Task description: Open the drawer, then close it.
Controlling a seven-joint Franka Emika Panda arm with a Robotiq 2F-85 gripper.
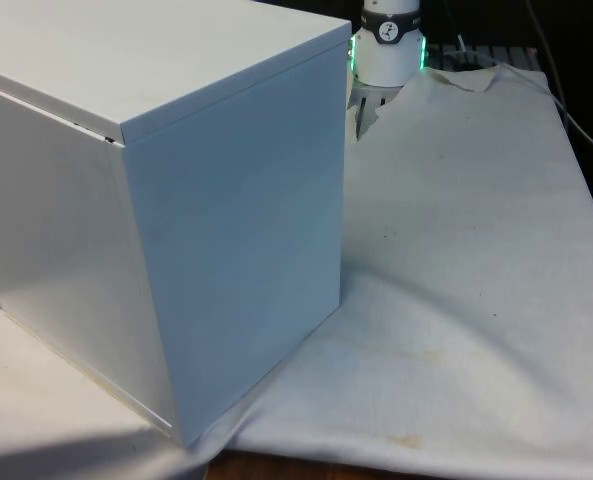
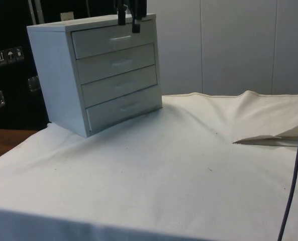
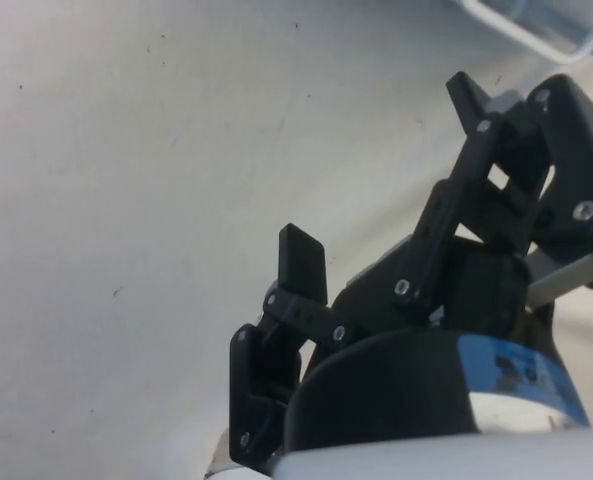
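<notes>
White cloth [image 2: 154, 170] lies bare across the near surface; farther back stands the chest [image 2: 96, 70], all four drawers flush, so opening hasn't begun. Gripper [image 2: 129, 22] hangs before the top drawer [image 2: 113, 40], jaws seemingly spread. Next: descend to the handle [image 2: 120, 37] and pinch it.

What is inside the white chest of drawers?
You can't tell. All four drawers of the chest look shut, so whatever they hold is hidden. Its handles show on the fronts, and the gripper hangs by the top drawer.
</notes>
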